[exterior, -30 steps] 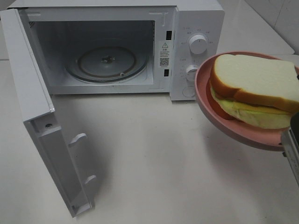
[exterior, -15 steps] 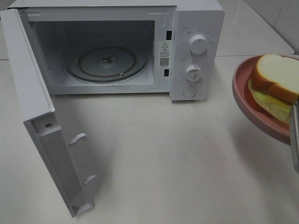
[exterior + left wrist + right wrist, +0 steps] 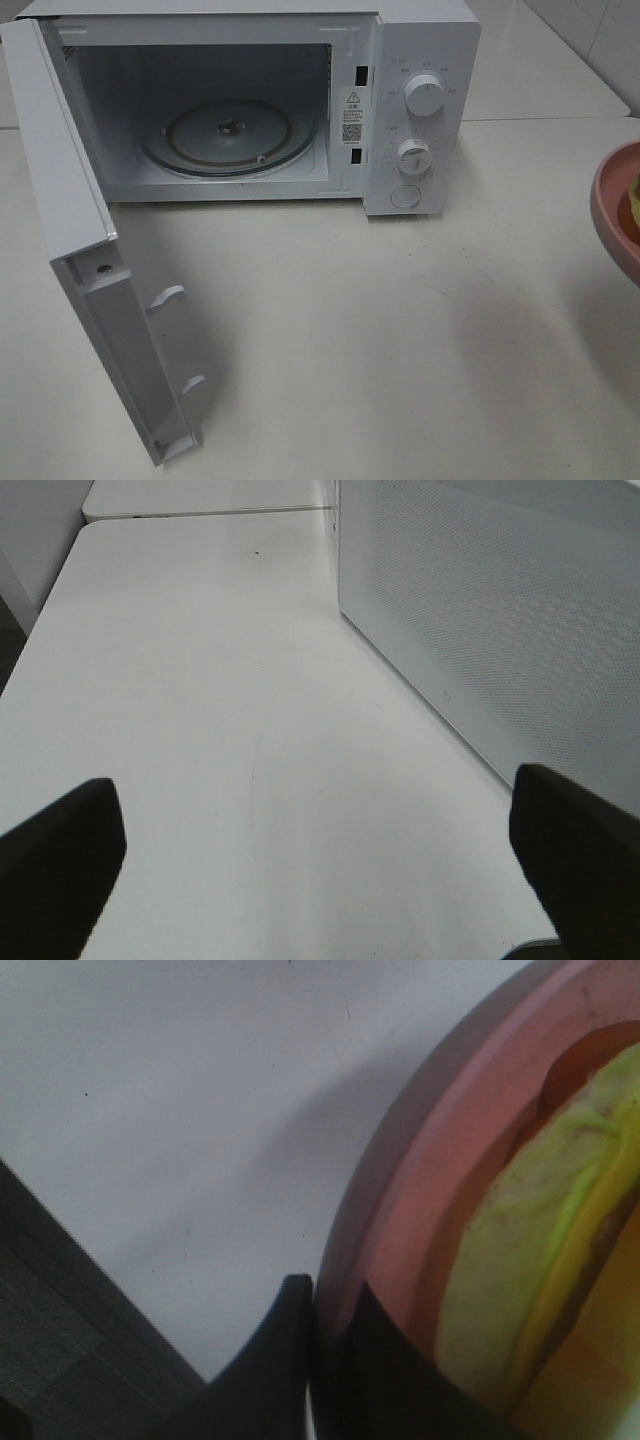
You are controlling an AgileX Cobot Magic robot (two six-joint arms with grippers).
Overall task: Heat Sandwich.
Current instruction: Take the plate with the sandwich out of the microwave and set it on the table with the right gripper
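A white microwave (image 3: 260, 100) stands at the far side of the pale surface (image 3: 380, 340), its door (image 3: 95, 270) swung fully open toward the left of the exterior view. The cavity is exposed and the glass turntable (image 3: 230, 135) sits inside with nothing on it. Two round control knobs, an upper knob (image 3: 424, 94) and a lower knob (image 3: 412, 154), are on the panel to the right of the cavity. At the right edge of the exterior view only part of the pink plate (image 3: 612, 205) shows, raised above the surface and well apart from the microwave. The sandwich (image 3: 545, 1260) lies on that plate; the right wrist view shows its pale yellow-green filling and a tan edge against the plate's inner wall. The right gripper (image 3: 330, 1360) is closed narrow on the plate's rim, with one dark finger on the outer side and the other on the inner side. The left gripper (image 3: 320, 850) hangs above bare surface with its jaws spread wide and nothing between them; the perforated outer face of the microwave door runs just beside it.
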